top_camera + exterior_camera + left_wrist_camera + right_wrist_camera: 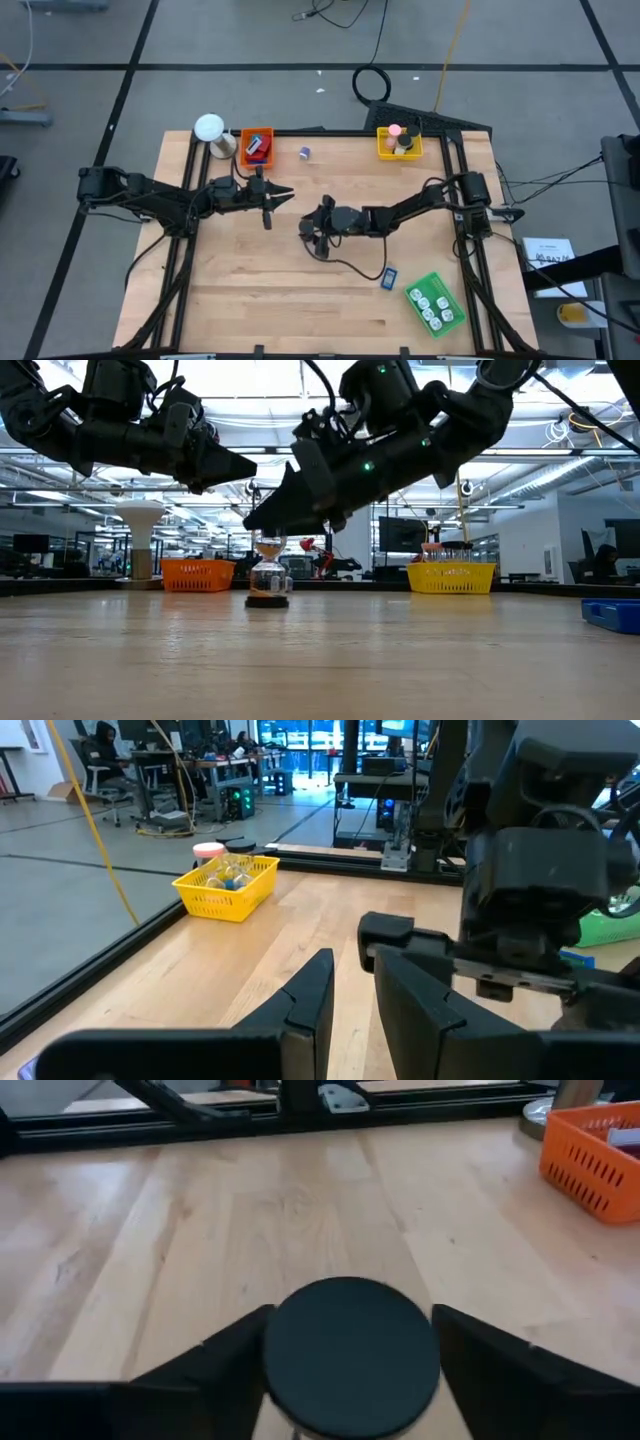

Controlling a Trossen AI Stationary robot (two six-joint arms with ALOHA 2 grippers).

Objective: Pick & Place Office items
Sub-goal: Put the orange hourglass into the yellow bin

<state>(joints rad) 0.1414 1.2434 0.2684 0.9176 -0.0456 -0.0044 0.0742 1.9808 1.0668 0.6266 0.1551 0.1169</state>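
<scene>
A small upright piece (268,582) with a black round top (350,1355) and a black base stands on the table near its middle. My right gripper (350,1325) is open and tilted slightly down over it, one finger on each side of the round top. From above, the piece's round top shows at the gripper's fingertips. My left gripper (288,196) hangs level above the table, left of the middle. Its fingers (352,960) are a narrow gap apart with nothing between them. A blue rectangle (389,278) lies flat near the front right, and a purple roll (304,152) lies near the far edge. My right gripper's fingers (230,1355) stand close beside the black round top on both sides, coming level from the table's right. Whether they touch it I cannot tell. The piece stands upright on its base on the table.
An orange tray (257,148) with blue and red pieces and a yellow tray (398,143) stand at the far edge. A green tray (435,303) with discs sits front right. A white ball-topped object (210,130) is far left. A black cable (355,268) loops from the right gripper back to its arm.
</scene>
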